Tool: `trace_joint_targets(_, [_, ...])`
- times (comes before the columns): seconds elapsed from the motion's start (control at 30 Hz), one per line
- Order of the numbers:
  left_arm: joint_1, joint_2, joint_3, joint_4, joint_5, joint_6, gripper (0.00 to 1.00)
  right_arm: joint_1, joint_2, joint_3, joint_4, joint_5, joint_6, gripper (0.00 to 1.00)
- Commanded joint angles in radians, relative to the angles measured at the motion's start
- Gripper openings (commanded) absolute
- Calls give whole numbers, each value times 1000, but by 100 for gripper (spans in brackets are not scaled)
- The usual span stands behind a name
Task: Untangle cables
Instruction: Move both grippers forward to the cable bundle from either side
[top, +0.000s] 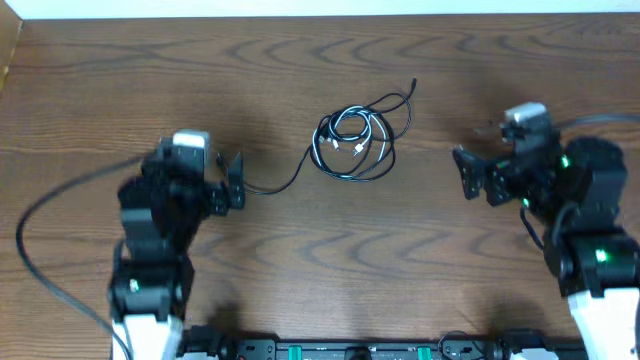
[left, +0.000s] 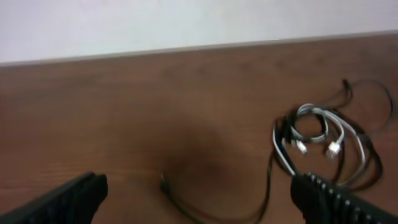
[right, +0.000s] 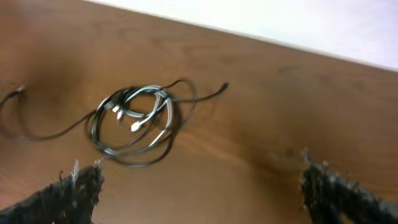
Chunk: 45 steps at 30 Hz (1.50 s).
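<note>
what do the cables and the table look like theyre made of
Cables: probably a soft plastic or rubbery sheath, black on two and white on one, with a slight sheen. They curl into loose loops, so they look flexible. The small pale plug ends are too small to judge.
Table: brown wood or wood-look laminate with swirling grain lines and a smooth, low-gloss finish. Which of the two it is can't be told.

I am working at what is looking like a robotics lab bench: my left arm (top: 150, 225) and right arm (top: 588, 190) are standing on a wood-grain table (top: 330, 260), a black equipment strip (top: 350, 352) edging it, a plain white wall (left: 186, 22) behind.
</note>
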Motion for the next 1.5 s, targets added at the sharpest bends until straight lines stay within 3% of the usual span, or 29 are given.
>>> trace_joint_targets(0.0, [-2,162,193,-102,30,6,100,56,100,110,-63,3,3,99])
trace_joint_targets(0.4, [-66,552,652,-471,30,6,100,135,429,410,-294,3,47,99])
trace_joint_targets(0.57, [-85,608,664,-466,37,6,100,180,554,504,-324,-61,45,99])
trace_joint_targets(0.7, [-85,624,664,-523,108,-62,100,206,617,504,-237,-175,46,99])
trace_joint_targets(0.9, [-97,689,662,-468,175,-87,99,208,649,500,-183,-243,45,98])
trace_joint_targets(0.97, [-110,752,662,-414,167,-166,89,210,659,500,-173,-187,87,88])
trace_joint_targets(1.03, [-121,805,662,-374,130,-241,84,212,668,500,-165,-114,179,83])
trace_joint_targets(1.13, [-140,905,662,-323,107,-320,79,213,690,500,-159,-55,270,79])
trace_joint_targets(1.47, [-246,1054,662,-356,93,-512,61,214,732,500,-161,-2,310,71])
